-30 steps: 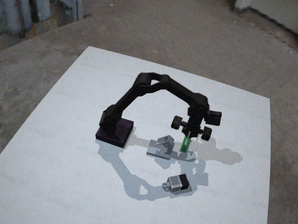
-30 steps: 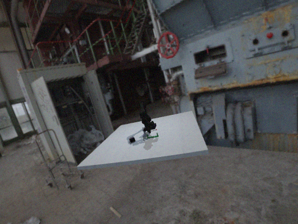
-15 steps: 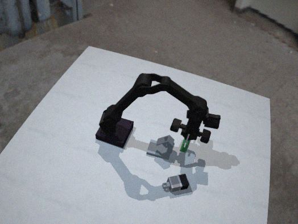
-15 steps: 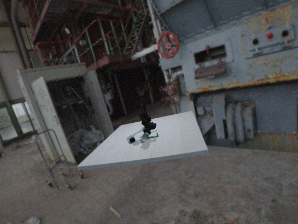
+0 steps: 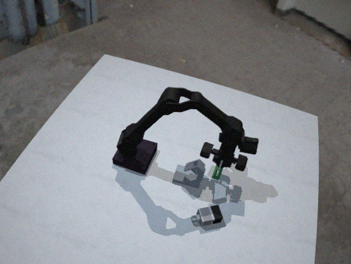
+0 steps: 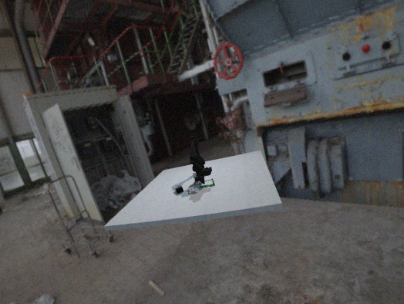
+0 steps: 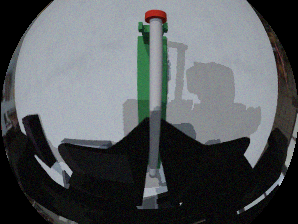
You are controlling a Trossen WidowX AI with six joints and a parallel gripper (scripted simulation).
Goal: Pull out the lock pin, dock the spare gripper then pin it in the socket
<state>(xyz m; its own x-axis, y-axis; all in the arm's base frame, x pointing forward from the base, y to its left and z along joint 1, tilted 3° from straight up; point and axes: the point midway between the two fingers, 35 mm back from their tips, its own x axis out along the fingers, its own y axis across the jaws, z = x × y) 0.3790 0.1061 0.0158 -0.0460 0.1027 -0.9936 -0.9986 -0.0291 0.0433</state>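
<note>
- Top view: the gripper (image 5: 222, 165) (image 6: 200, 182) (image 7: 152, 121) points down over the bench (image 5: 268, 117) (image 6: 239, 197), between the mount (image 5: 181, 172) and the right edge. A sliver of the pin (image 5: 220, 165) (image 6: 207, 180) (image 7: 156, 60) shows at its tips, near the green rack (image 5: 215, 173) (image 6: 213, 183) (image 7: 144, 75).
- The spare (image 5: 207, 216) (image 6: 179, 190) lies on its side, farther from the top-left corner than the mount. It looks rigid and blocky, likely the heavier load; I would take it across the flat sides of its body, leaving the spigot free.
- Exterior view: the pin's red end sticks out toward the bench's right edge, by the rack. The spare's dark end sits on the left-edge side of the arm. Contact between pin and rack is too small to tell.
- Wrist view: the fingers are clenched on the pin's plain shaft, red head well beyond them. It looks light, stiff and smooth; being round, it could roll or pivot, so a firm mid-shaft hold seems right.
</note>
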